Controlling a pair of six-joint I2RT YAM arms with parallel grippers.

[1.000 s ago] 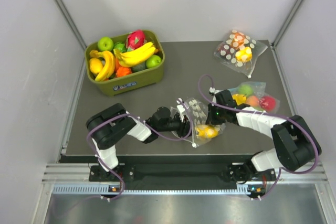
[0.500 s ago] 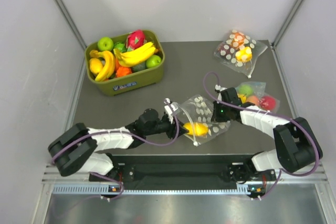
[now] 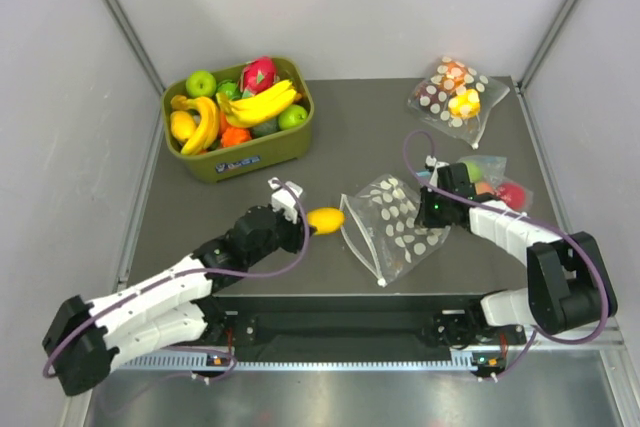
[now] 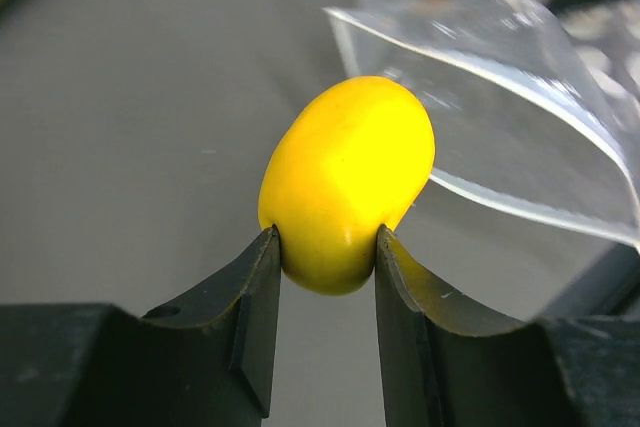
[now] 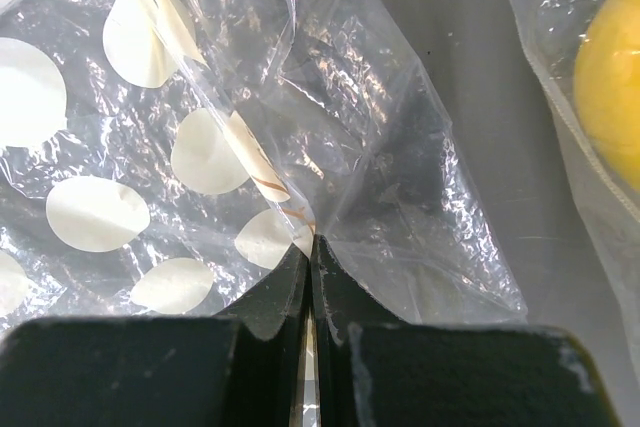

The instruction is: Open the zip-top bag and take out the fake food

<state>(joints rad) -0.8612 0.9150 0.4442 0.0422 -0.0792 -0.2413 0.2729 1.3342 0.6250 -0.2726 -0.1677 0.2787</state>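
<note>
The left gripper point(image 3: 311, 222) is reaching in from 7 o'clock, raised above the table point(image 3: 340, 137). It is pinching the lemon point(image 3: 326, 219) by one end, its fingers point(image 4: 255, 297) pressing on either side and standing part-way apart around the fruit. The lemon is held a little to the 6 o'clock side of the table's centre, outside the bag point(image 3: 395, 227) and just at 9 o'clock of its open edge. It is not touching the table.

The bag is lying at about 5 o'clock of the centre, its mouth facing 9 o'clock. The right gripper point(image 3: 432, 209) is coming in from 4 o'clock and is pressed together on a fold of the bag's film at its 3 o'clock edge.

Just beyond, at 3 o'clock, a plain bag point(image 3: 487, 183) is lying with green, yellow, orange and red pieces inside. Farther off, at 1 o'clock, a second dotted bag point(image 3: 455, 92) is showing orange and yellow pieces. At 11 o'clock a green bin point(image 3: 240, 162) is holding bananas point(image 3: 262, 103), apples point(image 3: 201, 83) and a dragon fruit point(image 3: 259, 74).
</note>
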